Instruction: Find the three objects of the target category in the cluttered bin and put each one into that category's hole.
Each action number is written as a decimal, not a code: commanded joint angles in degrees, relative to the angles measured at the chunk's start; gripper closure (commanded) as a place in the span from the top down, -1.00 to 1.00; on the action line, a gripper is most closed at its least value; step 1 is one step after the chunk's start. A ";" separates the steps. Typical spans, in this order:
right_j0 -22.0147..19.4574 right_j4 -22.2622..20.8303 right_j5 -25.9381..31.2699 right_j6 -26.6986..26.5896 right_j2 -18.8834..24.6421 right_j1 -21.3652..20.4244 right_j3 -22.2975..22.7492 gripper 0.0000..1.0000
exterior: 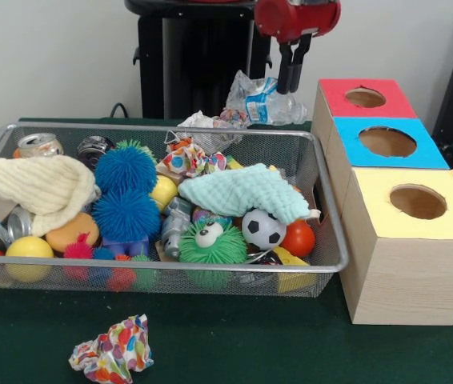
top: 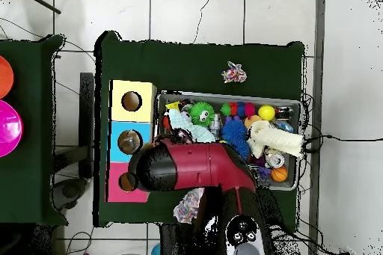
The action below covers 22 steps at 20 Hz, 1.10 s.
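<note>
The gripper hangs from the red arm above the table's far edge, its two dark fingers pointing down close together on a crushed clear plastic bottle with blue markings, which they hold. The bottle hangs in the air near the far right corner of the wire mesh bin, left of the red-topped box, whose round hole lies just right of the fingers with open air between. The blue-topped box and yellow-topped box stand in a row toward the near edge, close against the bin's right side. Inside the bin, blue spiky balls, a cream knitted cloth, a mint cloth, a green fuzzy toy with an eye, a small soccer ball, yellow balls and crushed cans crowd the floor to the rim. A crumpled colourful wrapper lies alone on the green table near its front edge, with bare cloth around it. Overhead, the arm covers the bin's box-side end.
</note>
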 commanded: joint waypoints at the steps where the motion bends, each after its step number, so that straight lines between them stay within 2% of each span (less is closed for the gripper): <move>1: 2.78 2.14 -1.16 17.27 -1.72 0.82 -0.20 -1.00; 9: 8.04 4.38 0.33 19.31 -4.29 0.91 -1.44 -1.00; 22: 11.26 7.42 4.64 19.19 -6.44 0.98 -4.60 -1.00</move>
